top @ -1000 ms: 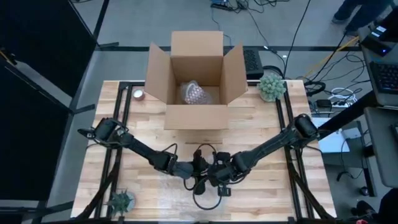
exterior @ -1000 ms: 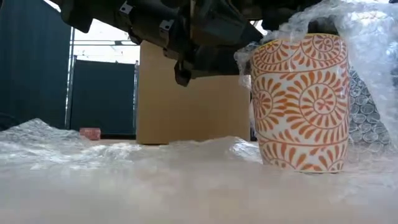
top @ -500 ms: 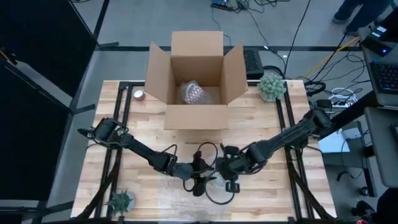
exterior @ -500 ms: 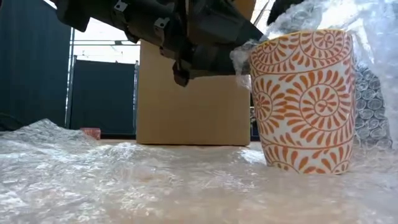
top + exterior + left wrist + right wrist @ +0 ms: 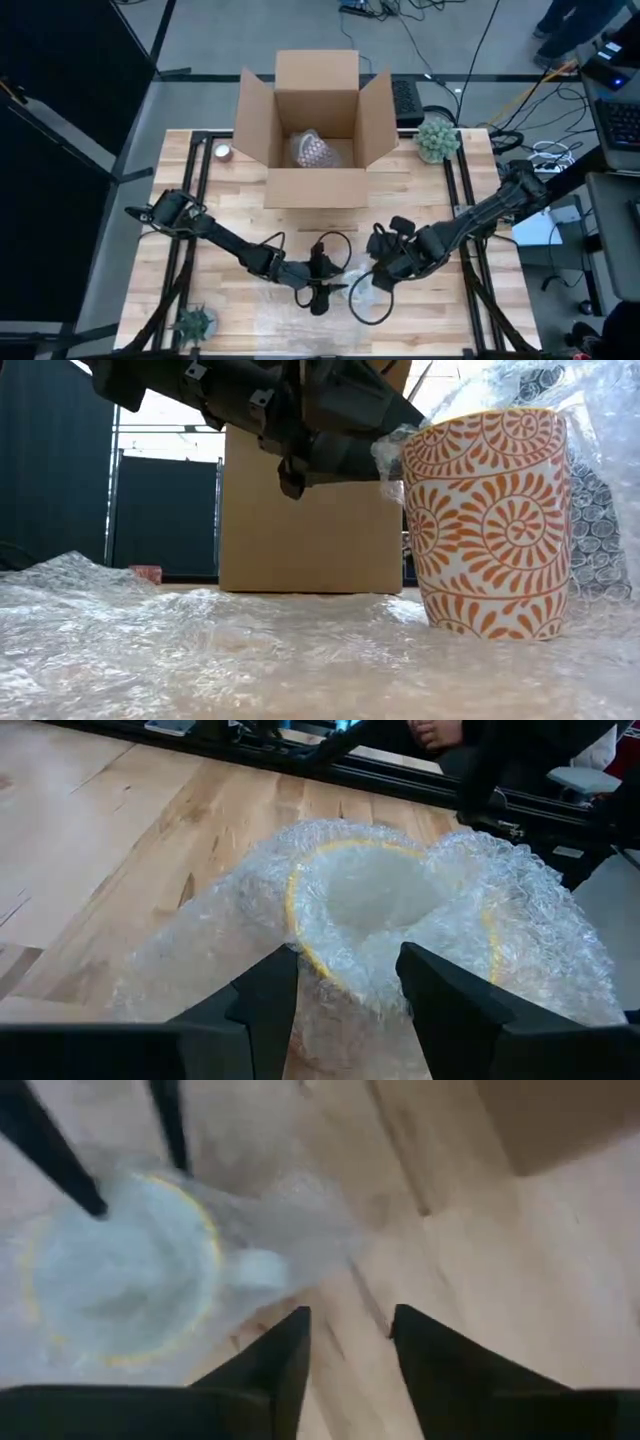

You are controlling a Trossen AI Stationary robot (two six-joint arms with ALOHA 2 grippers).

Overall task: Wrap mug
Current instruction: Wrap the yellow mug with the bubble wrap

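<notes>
where the high view looks down: wooden tabletop (image 5: 230,210) across the middle of the frame, open cardboard box (image 5: 313,125) at upper centre. bubble wrap (image 5: 200,650) spread over the lower centre, filling the foreground of the low view. orange-patterned mug (image 5: 488,520) upright on that wrap at the right of the low view, wrap rising against its far side. left end effector (image 5: 345,982) at lower centre of the high view, fingers apart over the mug rim. right end effector (image 5: 348,1335) just right of the mug, fingers apart, holding nothing.
</notes>
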